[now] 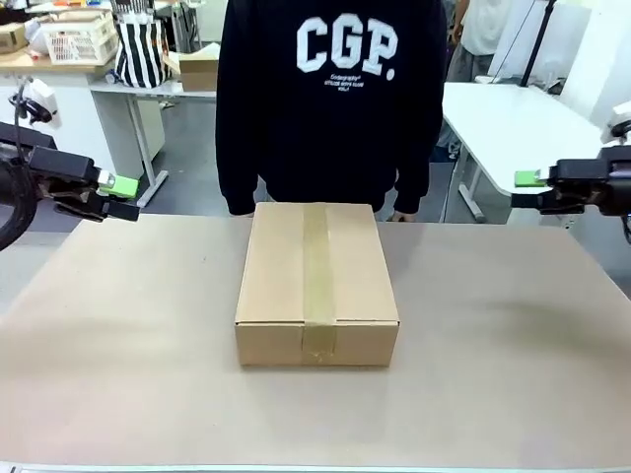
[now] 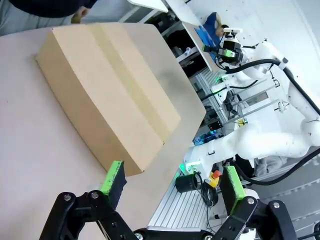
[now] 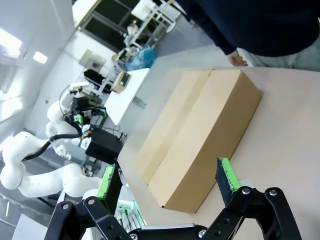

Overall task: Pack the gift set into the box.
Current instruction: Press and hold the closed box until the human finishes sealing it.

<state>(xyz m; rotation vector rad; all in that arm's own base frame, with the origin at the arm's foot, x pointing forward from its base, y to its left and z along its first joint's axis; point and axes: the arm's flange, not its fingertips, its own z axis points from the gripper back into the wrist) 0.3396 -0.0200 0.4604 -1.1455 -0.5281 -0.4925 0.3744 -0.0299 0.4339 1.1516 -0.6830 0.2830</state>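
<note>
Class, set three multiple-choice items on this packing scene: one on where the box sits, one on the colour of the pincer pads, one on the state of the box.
1. Where is the box?
A. mid-table, in front of the person
B. at the table's left edge
C. held in a pincer

2. What colour are the pincer pads?
A. red
B. green
C. blue

3. What state is the box in?
A. flaps open
B. crushed flat
C. closed, taped along its seam

Key: 1 A, it rests on the table between the arms, near the person. 2 B, green pads show on the left pincer and right pincer. 3 C, the tape strip runs over the shut flaps.
</note>
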